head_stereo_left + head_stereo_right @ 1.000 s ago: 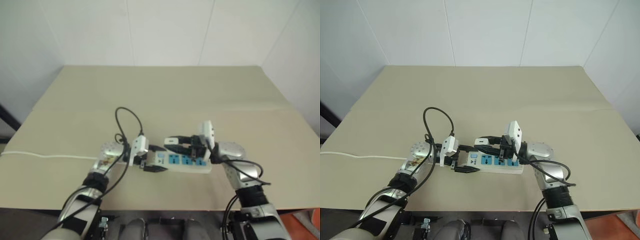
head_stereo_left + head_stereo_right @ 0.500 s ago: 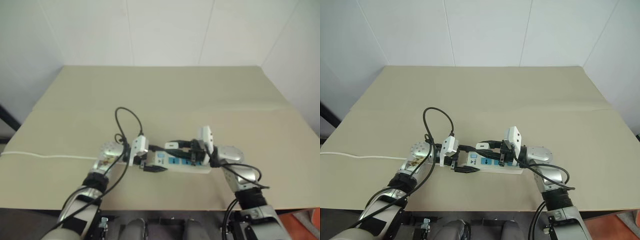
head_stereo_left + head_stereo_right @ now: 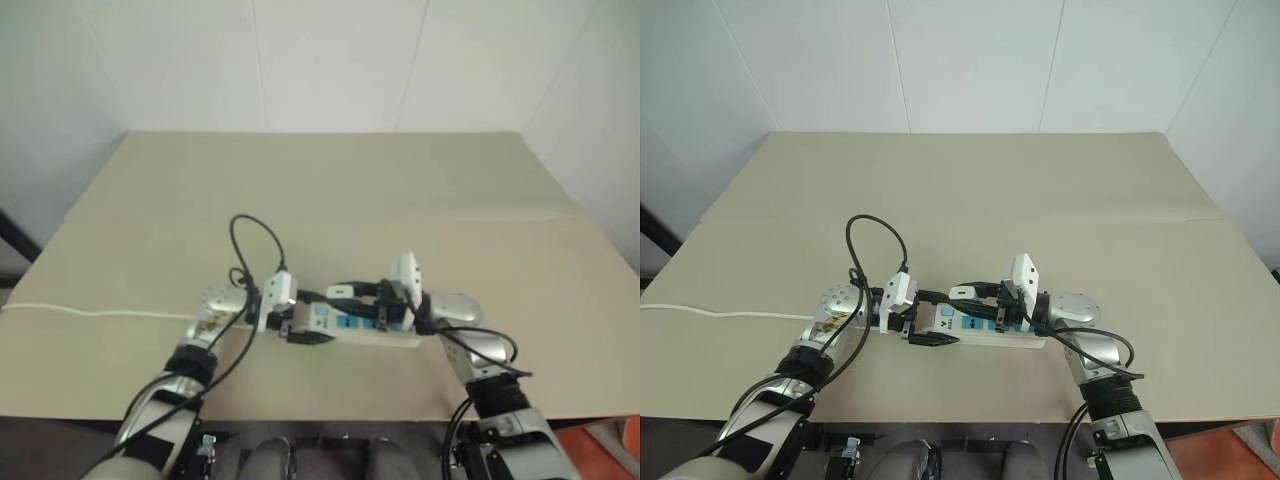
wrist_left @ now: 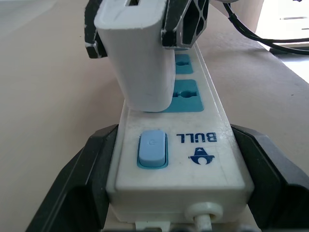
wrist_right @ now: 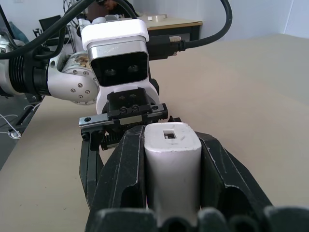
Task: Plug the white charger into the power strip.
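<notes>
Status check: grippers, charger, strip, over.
Right gripper shut on charger, charger held over the socket nearest the switch. Left gripper clamps the strip at its switch end. Nothing in the way.

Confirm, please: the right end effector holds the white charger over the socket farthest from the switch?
Not quite. The right end effector holds the white charger over the socket nearest the switch of the power strip, as the left wrist view shows.
</notes>
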